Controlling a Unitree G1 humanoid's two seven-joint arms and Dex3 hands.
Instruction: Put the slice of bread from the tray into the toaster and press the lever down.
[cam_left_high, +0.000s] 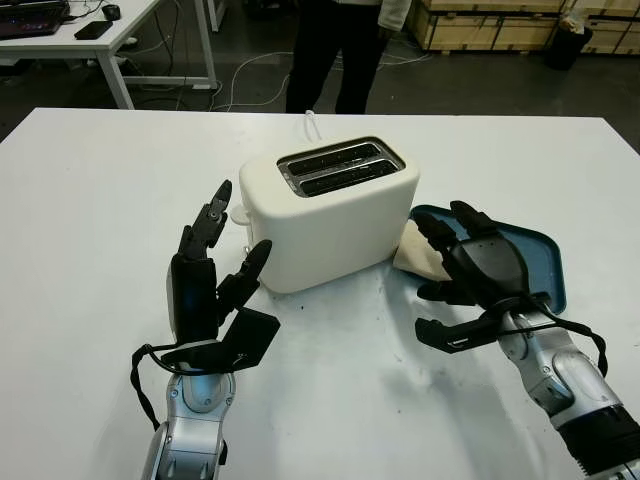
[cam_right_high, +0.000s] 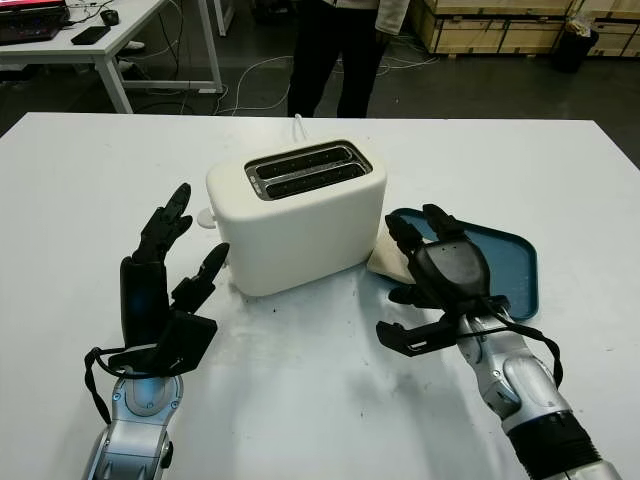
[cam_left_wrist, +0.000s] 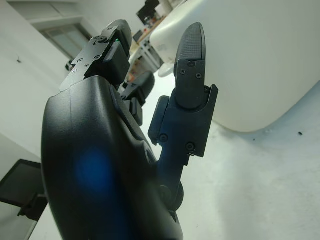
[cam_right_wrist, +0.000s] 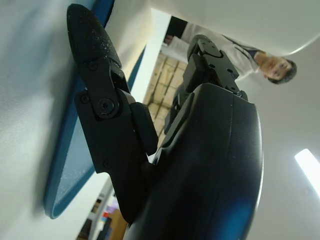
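White worktop (cam_left_high: 100, 180) out front of us, with a dark floor behind it where a person (cam_left_high: 335, 50) in dark trousers stands at the far edge, plus one more white desk (cam_left_high: 110, 40) off in the far left corner and some wooden crates (cam_left_high: 500, 20) at the back right.

Counting things on the worktop: one cream toaster (cam_left_high: 330, 215) with two slots on top, both look empty from our head view. One blue tray (cam_left_high: 545, 260) just to the right of it. One slice of bread (cam_left_high: 415, 255), lying at the tray's left end, right beside the toaster's side, and partly hidden.

Our right robot hand (cam_left_high: 470, 280) is over that end of the tray, palm down, fingers extended toward the bread and holding nothing, so it's open. We can't tell if the fingertips actually touch the slice.

Our left robot hand (cam_left_high: 215, 275) is up at the toaster's left end, fingers pointing upward, open too, near the toaster but not touching it.
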